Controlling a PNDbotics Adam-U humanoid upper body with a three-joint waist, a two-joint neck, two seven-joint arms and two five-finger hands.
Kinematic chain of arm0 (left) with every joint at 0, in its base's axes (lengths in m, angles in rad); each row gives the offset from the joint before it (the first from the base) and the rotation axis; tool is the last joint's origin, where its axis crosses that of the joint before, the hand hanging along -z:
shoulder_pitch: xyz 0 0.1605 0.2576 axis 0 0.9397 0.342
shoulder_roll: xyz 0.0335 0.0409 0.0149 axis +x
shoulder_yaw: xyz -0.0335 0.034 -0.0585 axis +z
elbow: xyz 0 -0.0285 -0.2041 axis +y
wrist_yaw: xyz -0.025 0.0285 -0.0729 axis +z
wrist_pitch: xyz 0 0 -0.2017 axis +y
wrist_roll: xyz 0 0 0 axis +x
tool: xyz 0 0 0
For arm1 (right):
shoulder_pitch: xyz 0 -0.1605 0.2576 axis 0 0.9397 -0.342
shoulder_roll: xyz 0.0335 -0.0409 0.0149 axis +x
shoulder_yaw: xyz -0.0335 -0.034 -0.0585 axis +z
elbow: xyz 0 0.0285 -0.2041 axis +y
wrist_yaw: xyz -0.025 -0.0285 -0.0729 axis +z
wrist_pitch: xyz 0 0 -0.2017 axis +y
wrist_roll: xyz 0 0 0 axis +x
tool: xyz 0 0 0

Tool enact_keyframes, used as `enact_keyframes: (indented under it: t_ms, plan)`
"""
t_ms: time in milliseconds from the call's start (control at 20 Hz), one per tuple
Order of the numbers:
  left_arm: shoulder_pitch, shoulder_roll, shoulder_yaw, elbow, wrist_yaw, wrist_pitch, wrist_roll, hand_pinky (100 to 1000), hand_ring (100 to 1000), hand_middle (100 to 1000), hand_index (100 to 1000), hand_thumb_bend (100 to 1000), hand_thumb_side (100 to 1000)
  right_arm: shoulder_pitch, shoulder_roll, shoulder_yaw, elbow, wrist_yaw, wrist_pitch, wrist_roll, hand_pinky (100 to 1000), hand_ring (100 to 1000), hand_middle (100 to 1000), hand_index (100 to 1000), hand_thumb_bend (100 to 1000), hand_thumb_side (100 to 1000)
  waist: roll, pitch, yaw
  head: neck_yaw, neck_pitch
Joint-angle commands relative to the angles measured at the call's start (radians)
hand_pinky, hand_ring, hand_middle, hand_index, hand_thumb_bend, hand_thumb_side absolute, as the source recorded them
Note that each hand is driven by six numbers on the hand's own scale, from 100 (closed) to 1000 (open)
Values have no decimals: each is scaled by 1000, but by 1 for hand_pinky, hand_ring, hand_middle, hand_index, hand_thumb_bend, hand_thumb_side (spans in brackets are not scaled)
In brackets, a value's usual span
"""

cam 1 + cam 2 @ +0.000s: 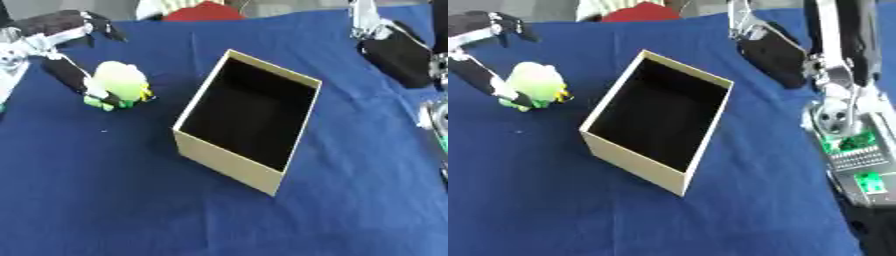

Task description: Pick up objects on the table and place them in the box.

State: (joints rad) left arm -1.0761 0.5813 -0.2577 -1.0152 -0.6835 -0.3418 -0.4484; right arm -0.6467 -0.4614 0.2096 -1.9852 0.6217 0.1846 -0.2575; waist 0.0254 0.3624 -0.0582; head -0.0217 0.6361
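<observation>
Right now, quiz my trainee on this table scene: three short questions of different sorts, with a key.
1. True or false: the box already holds the green toy.
2. Which hand touches the toy? A) left hand B) right hand
3. Fill in: the table is covered by a ____ cloth.

Key: 1 false, the box looks empty and the toy sits to its left; 2 A; 3 blue.

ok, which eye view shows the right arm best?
The right eye view. The right arm runs down the picture's right side there, from the black right hand down to silver joints and a green circuit board. The left eye view shows the hand, but the arm is cut off at the right edge.
</observation>
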Motion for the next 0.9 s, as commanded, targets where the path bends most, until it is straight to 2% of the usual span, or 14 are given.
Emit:
enact_keyframes:
  t_ms: [50,200,550,800,900]
  plan:
    - [-29,-3,21,29,-15,2,11,641,815,752,844,721,335,-10,-7,-6,-15,-10,0,-7,888,742,751,890,100,550,1,-17,-4,1,12]
    - [-29,-18,22,52,-20,5,15,641,816,754,842,675,306,-9,-6,-6,-15,-12,-1,-11,888,741,751,890,100,551,2,-15,-7,0,16]
    - [-35,-38,35,116,-50,23,9,645,818,757,841,636,301,-8,-3,-6,-15,-16,-3,-17,888,740,750,891,100,552,3,-12,-12,-1,20]
    - [-35,-40,49,139,-77,37,33,640,812,754,832,564,299,-6,-2,-3,-15,-19,-2,-15,888,739,749,892,100,552,3,-12,-11,-1,19]
    - [-35,-41,54,147,-85,41,43,620,797,746,827,500,281,-5,-2,-4,-15,-19,-2,-16,888,740,750,891,100,552,2,-12,-11,-2,17]
